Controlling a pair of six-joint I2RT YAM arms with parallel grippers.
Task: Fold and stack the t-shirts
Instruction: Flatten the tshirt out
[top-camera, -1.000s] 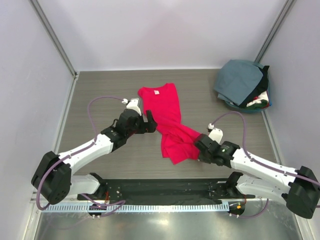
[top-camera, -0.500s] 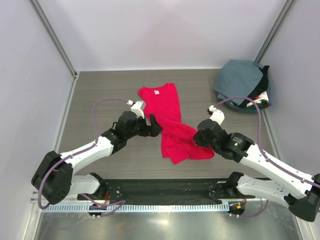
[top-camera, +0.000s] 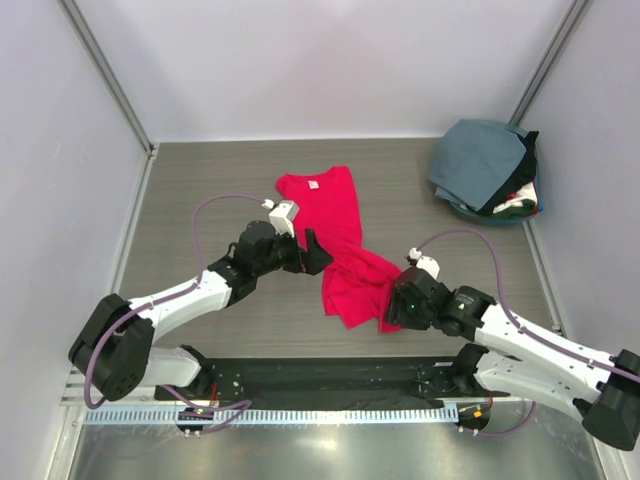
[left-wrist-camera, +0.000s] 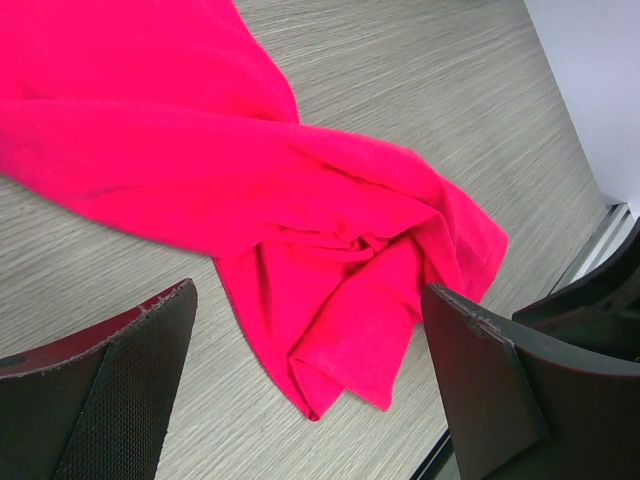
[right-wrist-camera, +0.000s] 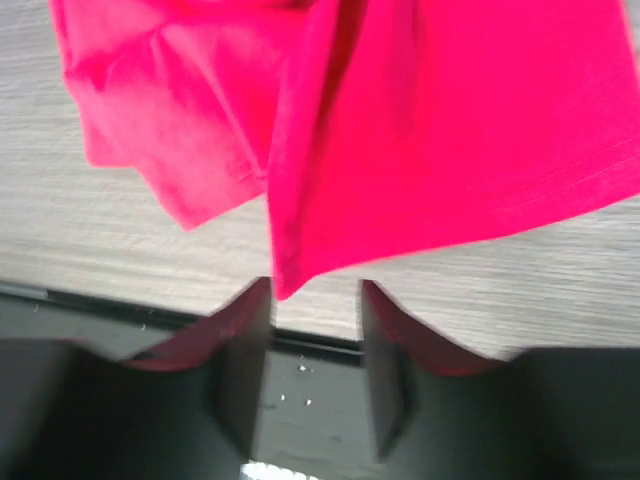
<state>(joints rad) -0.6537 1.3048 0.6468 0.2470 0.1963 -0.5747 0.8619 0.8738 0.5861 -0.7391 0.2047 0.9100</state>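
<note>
A bright red t-shirt (top-camera: 335, 215) lies on the wood-grain table, collar toward the back and its lower half twisted and bunched toward the front right. My left gripper (top-camera: 318, 252) hovers at the shirt's left edge, wide open; in the left wrist view its fingers frame the crumpled red folds (left-wrist-camera: 330, 230) and it (left-wrist-camera: 308, 300) holds nothing. My right gripper (top-camera: 388, 312) sits at the shirt's near hem. Its jaws (right-wrist-camera: 315, 290) stand apart, and a corner of the red hem (right-wrist-camera: 290, 270) hangs just ahead of the left finger. Other t-shirts (top-camera: 485, 165) are piled at the back right, a slate grey-blue one on top.
The pile rests in the back right corner, with dark and white cloth (top-camera: 518, 195) showing at its side. A black mat (top-camera: 330, 380) runs along the near edge between the arm bases. Pale walls close in the table on three sides.
My right gripper was shut on the red shirt's hem; it has opened and dropped toward the near edge. My left gripper has edged right, closer to the shirt.
</note>
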